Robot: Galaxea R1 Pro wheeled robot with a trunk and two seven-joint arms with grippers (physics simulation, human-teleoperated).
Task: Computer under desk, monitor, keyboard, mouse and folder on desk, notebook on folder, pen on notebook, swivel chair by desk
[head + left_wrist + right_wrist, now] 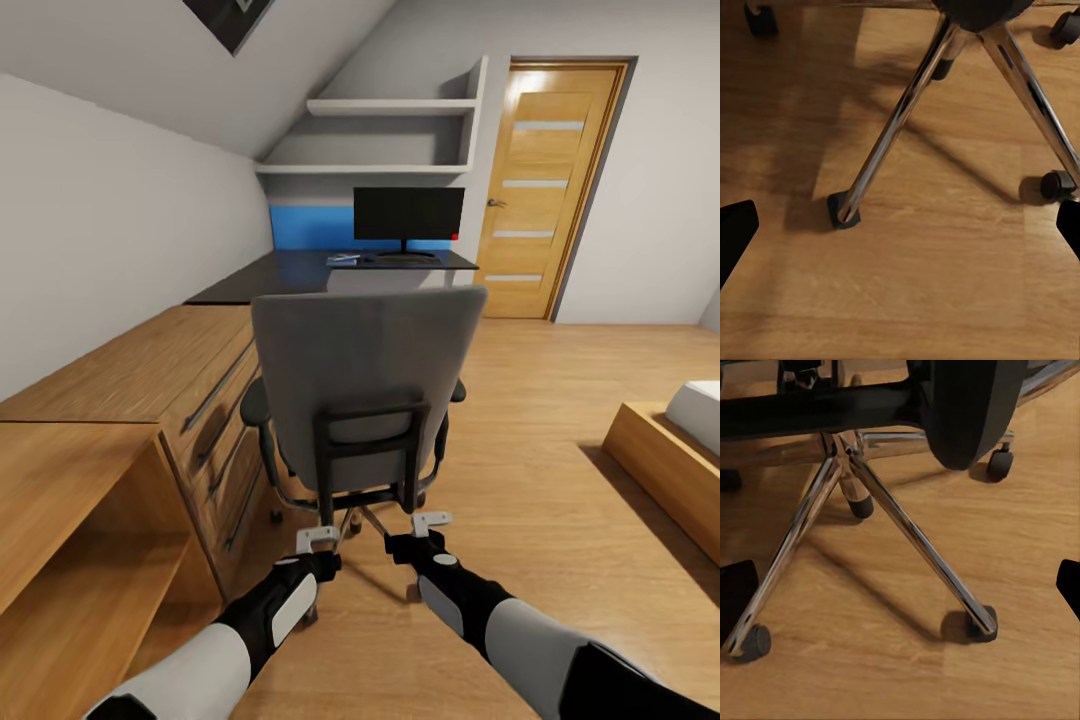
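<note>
Swivel chair stands mid-floor, back toward the camera, seat facing the black table at the far wall. Seat surface hidden behind the backrest; cannot tell what lies on it. Chrome base mostly hidden in head view; legs and castors clear in both wrist views.

Monitor upright on the table's far end, screen facing the room, long axis across the wall, red dot at lower corner. A small flat bluish item lies on the table just beside the monitor stand; too small to identify.

Light oak low cabinet runs along the left wall, drawers shut; its nearest section is an open compartment, interior partly cut off. Wall shelves above the table. Wooden door shut.

Left claw and right claw low behind the chair base, fingers apart, gripping nothing. Bed corner cut off at right.
</note>
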